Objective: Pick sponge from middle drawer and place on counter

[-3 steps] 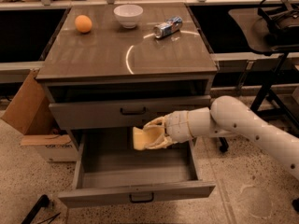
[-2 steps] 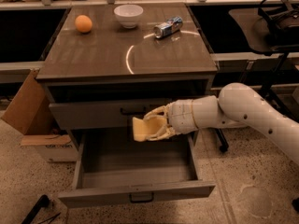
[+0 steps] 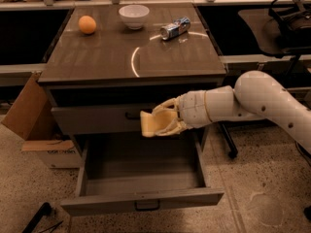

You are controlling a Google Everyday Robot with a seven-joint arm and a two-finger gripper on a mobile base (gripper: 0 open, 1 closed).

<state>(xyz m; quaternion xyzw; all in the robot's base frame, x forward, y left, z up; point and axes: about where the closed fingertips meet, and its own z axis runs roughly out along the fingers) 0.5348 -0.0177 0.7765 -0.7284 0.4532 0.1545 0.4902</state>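
My gripper point(image 3: 163, 119) is shut on the pale-yellow sponge point(image 3: 154, 122) and holds it in the air above the open middle drawer point(image 3: 141, 194), in front of the closed upper drawer front point(image 3: 92, 117). The drawer's flat tray looks empty below it. The white arm reaches in from the right. The glossy grey-brown counter point(image 3: 97, 57), marked with a thin pale arc, lies above and behind the gripper.
On the counter stand an orange fruit point(image 3: 87, 24) at the back left, a white bowl point(image 3: 133, 15) at the back middle and a lying can point(image 3: 175, 28) at the back right. A cardboard box point(image 3: 34, 118) stands left of the cabinet. A dark side table point(image 3: 272, 30) is at right.
The gripper has risen with the sponge, from just above the drawer tray up to the level of the upper drawer front.
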